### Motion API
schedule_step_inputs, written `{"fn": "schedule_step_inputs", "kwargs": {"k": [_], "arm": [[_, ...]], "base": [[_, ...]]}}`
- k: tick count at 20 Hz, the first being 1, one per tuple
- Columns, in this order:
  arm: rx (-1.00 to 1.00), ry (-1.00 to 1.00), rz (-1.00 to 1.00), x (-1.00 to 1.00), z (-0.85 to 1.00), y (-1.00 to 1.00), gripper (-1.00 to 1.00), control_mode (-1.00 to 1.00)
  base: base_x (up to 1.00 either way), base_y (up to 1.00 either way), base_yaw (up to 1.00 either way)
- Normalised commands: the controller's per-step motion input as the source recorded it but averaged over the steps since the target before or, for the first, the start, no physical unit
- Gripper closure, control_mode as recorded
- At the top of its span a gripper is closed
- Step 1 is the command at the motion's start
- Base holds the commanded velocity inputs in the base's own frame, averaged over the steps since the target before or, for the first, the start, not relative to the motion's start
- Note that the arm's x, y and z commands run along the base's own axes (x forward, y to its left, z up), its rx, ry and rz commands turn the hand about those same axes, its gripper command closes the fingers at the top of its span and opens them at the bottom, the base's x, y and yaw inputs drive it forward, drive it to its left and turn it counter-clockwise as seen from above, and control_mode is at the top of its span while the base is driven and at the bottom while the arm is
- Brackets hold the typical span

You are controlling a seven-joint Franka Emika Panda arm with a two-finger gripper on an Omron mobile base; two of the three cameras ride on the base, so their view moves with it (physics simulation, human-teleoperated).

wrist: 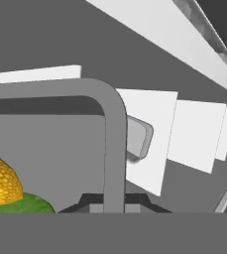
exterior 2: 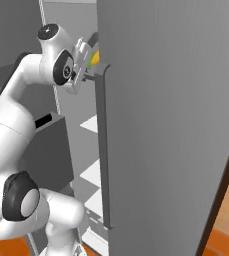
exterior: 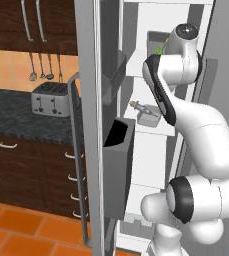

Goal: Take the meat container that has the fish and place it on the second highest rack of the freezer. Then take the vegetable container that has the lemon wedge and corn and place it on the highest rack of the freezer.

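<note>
Sitting on the dark bench (exterior: 16, 112) at the far left: a silver toaster (exterior: 50, 98), with utensils (exterior: 42, 67) hanging above. Standing open in the middle: the freezer (exterior: 92, 125), grey door bins on its inner side, white shelves behind. Resting on a middle shelf (exterior: 145, 129): the meat container (exterior: 149, 117), a small grey pan with the slim silvery fish (exterior: 142, 106) lying across its rim. Reaching to the upper shelf area: the white arm, with the tool (exterior 2: 82, 65) up beside the vegetable container (exterior: 158, 41), a grey tray partly hidden behind the wrist. Showing at the tray's near end: the yellow corn (wrist: 1, 181), bumpy and bright, touching the green lemon wedge (wrist: 21, 203) just below it. Tool closed down narrow; whether gripping the tray's rim, cannot tell.
</note>
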Motion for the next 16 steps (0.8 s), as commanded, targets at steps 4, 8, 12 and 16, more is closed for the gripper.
{"fn": "schedule_step_inputs", "kwargs": {"k": [4,8,12,16], "arm": [[0.0,0.0,0.0,0.46,0.0,-0.12,1.0,-1.0],[0.0,0.0,0.0,0.43,0.0,-0.13,1.0,-1.0],[0.0,0.0,0.0,0.4,-0.01,-0.09,1.0,-1.0],[0.0,0.0,0.0,0.31,-0.06,-0.01,1.0,-1.0]], "base": [[0.0,0.0,0.0],[0.0,0.0,0.0],[0.0,0.0,0.0],[0.0,0.0,0.0]]}}
